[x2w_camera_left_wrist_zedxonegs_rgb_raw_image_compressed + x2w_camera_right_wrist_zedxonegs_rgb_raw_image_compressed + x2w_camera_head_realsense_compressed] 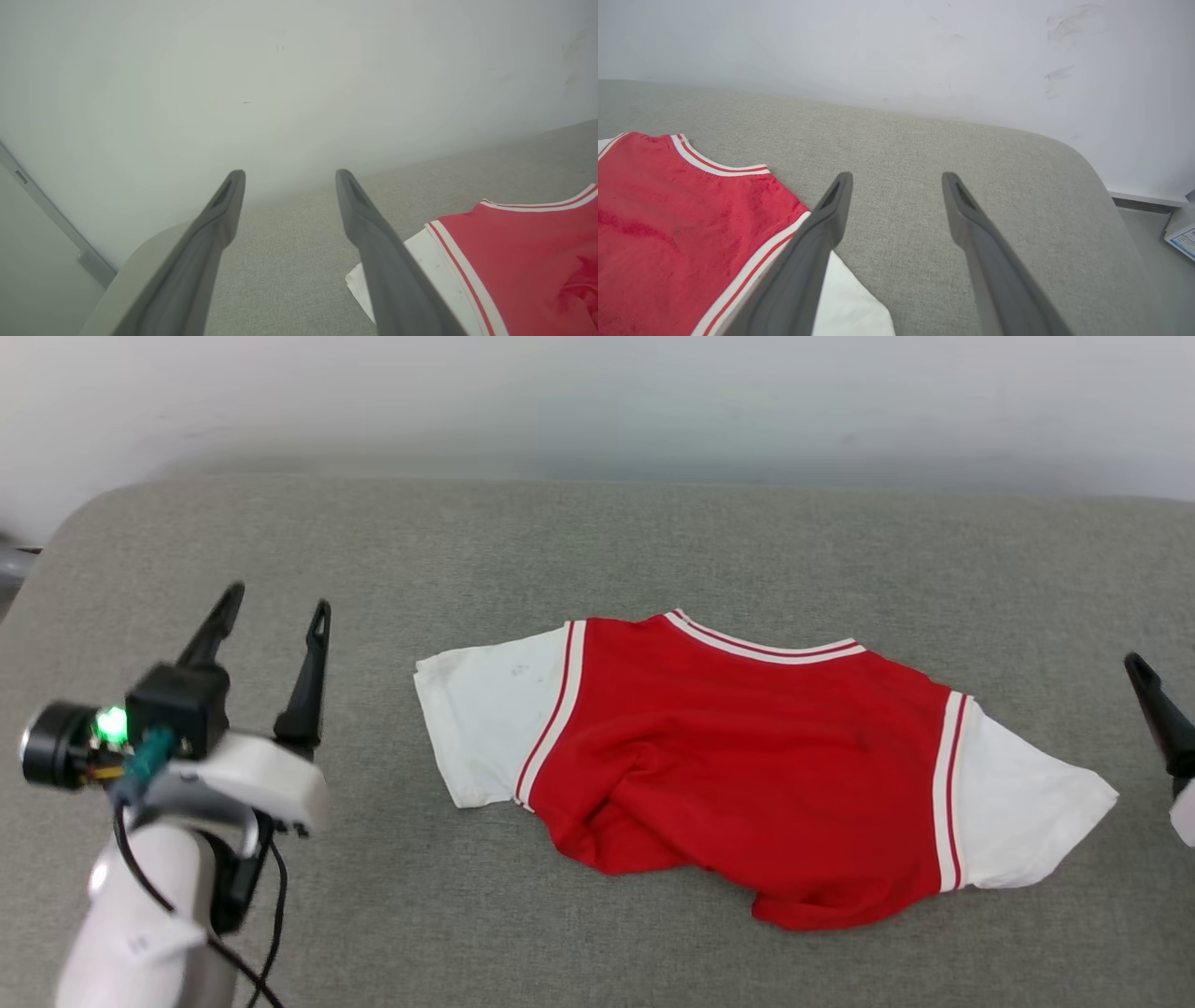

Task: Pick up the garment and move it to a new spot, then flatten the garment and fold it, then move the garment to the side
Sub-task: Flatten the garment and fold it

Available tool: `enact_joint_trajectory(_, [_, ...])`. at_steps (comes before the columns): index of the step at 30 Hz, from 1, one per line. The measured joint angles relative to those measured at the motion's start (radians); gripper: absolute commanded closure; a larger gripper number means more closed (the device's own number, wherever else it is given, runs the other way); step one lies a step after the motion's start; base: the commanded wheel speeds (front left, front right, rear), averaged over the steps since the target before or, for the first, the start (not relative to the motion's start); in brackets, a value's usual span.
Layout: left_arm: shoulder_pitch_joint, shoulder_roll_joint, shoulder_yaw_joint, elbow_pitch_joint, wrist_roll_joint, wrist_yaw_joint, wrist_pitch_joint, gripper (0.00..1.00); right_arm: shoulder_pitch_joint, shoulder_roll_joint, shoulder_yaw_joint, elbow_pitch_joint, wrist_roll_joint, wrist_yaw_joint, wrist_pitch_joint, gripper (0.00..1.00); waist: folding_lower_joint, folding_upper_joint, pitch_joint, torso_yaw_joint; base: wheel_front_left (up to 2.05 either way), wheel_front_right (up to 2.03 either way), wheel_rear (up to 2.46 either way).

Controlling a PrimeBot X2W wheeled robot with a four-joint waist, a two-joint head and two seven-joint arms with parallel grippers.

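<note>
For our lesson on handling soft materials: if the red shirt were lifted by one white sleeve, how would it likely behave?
Probably floppy: the shirt lies bunched and creased along its lower edge, so it would likely sag from the pinch. It looks like thin cloth, so probably light. On the woven grey cushion it should drag and wrinkle, not slide cleanly.

The left gripper (277, 600) is held on a pale forearm (140, 915) with its two dark fingers spread wide; the right gripper (897, 179) is likewise seen with fingers spread apart.
</note>
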Motion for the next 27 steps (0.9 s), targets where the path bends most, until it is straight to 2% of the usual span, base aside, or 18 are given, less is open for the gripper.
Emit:
enact_joint_trajectory(5, [-0.147,0.070,-0.056,0.028,-0.081,-0.046,0.195,0.00,0.078,0.064,-0.182,-0.104,-0.135,0.000,-0.002,0.00,0.0000,0.0000,0.016,-0.030,0.00,0.00,0.00])
enact_joint_trajectory(8, [-0.230,0.096,-0.105,0.056,-0.189,-0.051,0.347,0.00,0.145,0.102,-0.268,-0.164,-0.212,0.000,-0.002,0.00,0.0000,0.0000,0.033,-0.047,0.00,0.00,0.00])
enact_joint_trajectory(15, [-0.369,0.217,-0.302,0.139,-0.416,-0.054,0.722,0.00,0.248,0.198,-0.464,-0.340,-0.367,0.000,0.083,0.00,0.0000,0.0000,0.083,-0.088,0.00,0.00,0.00])
enact_joint_trajectory(21, [-0.464,0.273,-0.407,0.249,-0.505,-0.054,0.882,0.00,0.305,0.281,-0.579,-0.496,-0.463,0.000,0.181,0.00,0.0001,0.0000,0.138,-0.123,0.00,0.00,0.00])
enact_joint_trajectory(27, [-0.540,0.291,-0.469,0.369,-0.553,-0.054,0.944,0.00,0.321,0.326,-0.633,-0.604,-0.509,0.000,0.247,0.00,0.0001,0.0000,0.201,-0.159,0.00,0.00,0.00])
